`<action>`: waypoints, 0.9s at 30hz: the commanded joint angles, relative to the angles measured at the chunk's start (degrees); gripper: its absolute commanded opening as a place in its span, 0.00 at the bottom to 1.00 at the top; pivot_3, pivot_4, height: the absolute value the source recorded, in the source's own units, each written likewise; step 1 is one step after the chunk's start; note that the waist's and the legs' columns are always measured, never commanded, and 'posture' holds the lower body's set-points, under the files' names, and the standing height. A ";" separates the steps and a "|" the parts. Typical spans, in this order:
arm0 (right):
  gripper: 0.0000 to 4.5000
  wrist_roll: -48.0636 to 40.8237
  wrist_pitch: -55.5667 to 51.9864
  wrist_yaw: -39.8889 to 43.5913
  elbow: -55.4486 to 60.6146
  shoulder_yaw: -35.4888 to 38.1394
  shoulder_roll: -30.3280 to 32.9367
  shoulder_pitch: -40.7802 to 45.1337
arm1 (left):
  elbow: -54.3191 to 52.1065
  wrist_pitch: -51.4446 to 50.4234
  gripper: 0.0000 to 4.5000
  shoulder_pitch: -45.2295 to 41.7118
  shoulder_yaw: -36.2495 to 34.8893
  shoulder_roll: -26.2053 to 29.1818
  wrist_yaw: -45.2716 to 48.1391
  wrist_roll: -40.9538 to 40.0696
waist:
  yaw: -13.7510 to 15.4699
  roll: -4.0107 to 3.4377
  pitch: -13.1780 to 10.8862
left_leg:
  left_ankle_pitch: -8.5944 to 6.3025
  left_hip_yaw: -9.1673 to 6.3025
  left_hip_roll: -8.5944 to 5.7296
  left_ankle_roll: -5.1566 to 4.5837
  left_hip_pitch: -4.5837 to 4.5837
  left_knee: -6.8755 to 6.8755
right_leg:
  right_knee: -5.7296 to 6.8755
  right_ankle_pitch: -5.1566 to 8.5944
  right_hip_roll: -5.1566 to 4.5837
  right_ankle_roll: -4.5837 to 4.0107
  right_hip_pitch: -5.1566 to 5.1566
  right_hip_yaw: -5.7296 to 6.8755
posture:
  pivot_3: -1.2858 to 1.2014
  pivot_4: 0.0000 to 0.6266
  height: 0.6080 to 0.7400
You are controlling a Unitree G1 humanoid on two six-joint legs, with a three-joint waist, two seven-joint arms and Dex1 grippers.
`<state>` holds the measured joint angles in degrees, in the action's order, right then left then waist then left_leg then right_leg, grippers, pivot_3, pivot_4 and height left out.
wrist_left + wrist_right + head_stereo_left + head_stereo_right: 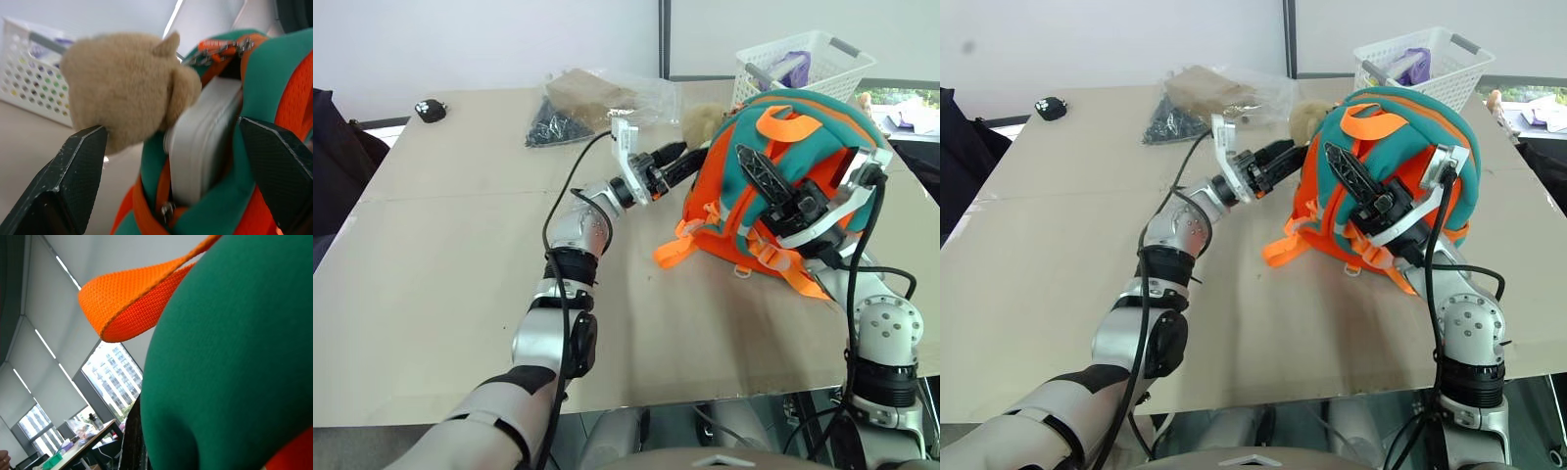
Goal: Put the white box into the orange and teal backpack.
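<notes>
White box (205,142) stands on edge in the open mouth of the orange and teal backpack (803,147), part sunk between the teal lips of the zip opening and part still showing above them, with the tan plush toy (122,88) pressing against its outer face. The risk, as I judge it, is that the box is not fully seated: a push that lands off-centre could tip it out of the opening, or the plush toy could be shoved in front of it and block the way. The fabric lip could also fold inward and catch the box's rounded corner. The left gripper (181,161) faces the box with its two black fingers spread wide, one beside the toy and the other beside the backpack's teal side, the box lying between them and a little ahead, not gripped. The right gripper (781,196) is closed against the backpack's teal front, near its orange webbing strap (142,298), and appears to steady the bag; if it slips, the opening would sag.
</notes>
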<state>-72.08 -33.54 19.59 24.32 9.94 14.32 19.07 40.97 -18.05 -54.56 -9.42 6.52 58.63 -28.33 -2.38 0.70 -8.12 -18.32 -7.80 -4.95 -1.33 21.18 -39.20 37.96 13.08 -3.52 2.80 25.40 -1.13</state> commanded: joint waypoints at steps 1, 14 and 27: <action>0.00 -1.31 0.03 0.17 3.94 0.23 0.54 -0.58 | 0.99 -0.57 0.97 -2.31 -0.42 -0.15 3.33 -1.52 | 0.04 0.00 0.00 | 0.00 0.00 -0.01 0.00 0.01 0.00 | -0.01 0.00 -0.01 0.00 0.00 0.00 | 0.52 0.24 1.00; 0.00 -6.02 -1.67 0.95 6.55 0.89 4.69 -5.20 | -7.04 -8.72 0.00 0.47 0.54 0.40 12.06 -6.27 | 0.07 0.01 0.00 | 0.00 0.00 0.00 0.00 0.01 0.00 | -0.01 0.00 0.00 0.00 0.00 -0.01 | 0.52 0.24 1.00; 0.00 -6.15 -0.87 0.03 7.33 0.48 4.99 -5.26 | -4.03 -6.71 0.00 -4.23 -8.64 -5.37 5.30 -14.45 | 0.14 0.04 0.00 | 0.00 -0.01 -0.01 -0.01 0.11 -0.09 | -0.04 0.00 -0.03 0.00 0.03 0.01 | 0.52 0.24 1.00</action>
<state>-77.08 -35.01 19.55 28.92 9.92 19.27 13.83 40.99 -22.98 -57.47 -15.35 0.66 63.78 -38.38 -2.25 0.73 -8.11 -18.32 -7.79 -4.95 -1.33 21.28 -39.27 37.93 13.07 -3.53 2.81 25.44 -1.15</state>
